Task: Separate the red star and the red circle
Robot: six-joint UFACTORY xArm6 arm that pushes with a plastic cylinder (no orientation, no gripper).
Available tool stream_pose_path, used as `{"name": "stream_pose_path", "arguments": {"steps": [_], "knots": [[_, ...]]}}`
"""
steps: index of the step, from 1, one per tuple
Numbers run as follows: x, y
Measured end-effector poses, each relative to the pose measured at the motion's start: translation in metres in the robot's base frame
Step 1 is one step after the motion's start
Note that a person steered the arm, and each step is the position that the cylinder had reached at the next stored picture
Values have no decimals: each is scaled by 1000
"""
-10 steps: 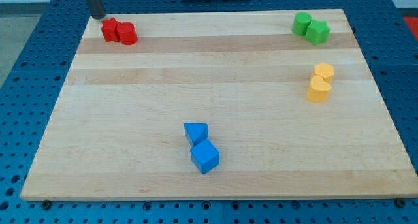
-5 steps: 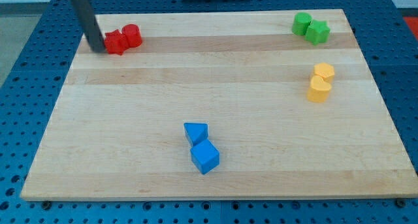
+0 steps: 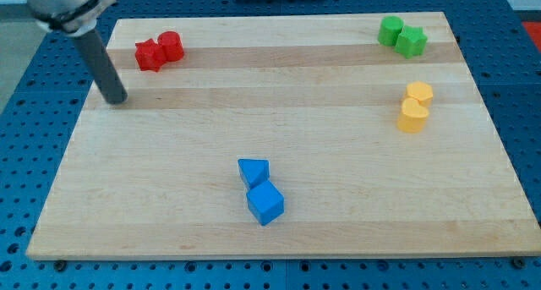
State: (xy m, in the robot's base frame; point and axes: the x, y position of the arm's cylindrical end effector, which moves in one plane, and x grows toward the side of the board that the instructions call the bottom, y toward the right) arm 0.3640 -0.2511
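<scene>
Nearest you, toward the table's [image 3: 473, 222] bottom edge and a little left of centre, a blue cube [image 3: 265, 203] sits touching a blue triangular block [image 3: 254, 171] just above it. Along the right edge, two yellow blocks are in contact: a yellow heart-like block [image 3: 412, 116] and a yellow rounded block [image 3: 419, 92] behind it. Near the left edge, my tip [image 3: 116, 99] rests on the wood, below and to the left of the red pair and apart from it. You have no claw on this arm, only the rod, so no jaw state applies. At the top left corner, the red star [image 3: 150, 55] and red circle [image 3: 171, 45] touch, the circle on the right. At the top right corner, a green circle [image 3: 390, 30] touches a green star [image 3: 412, 41]. You will see no containers.
</scene>
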Motion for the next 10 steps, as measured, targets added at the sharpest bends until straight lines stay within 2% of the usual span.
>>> {"name": "stream_pose_path", "arguments": {"steps": [1, 2, 3, 4, 6, 8, 9, 10], "knots": [[-56, 1], [-60, 45], [-65, 45], [-120, 42], [-155, 72], [-155, 120], [-155, 120], [-95, 101]]}}
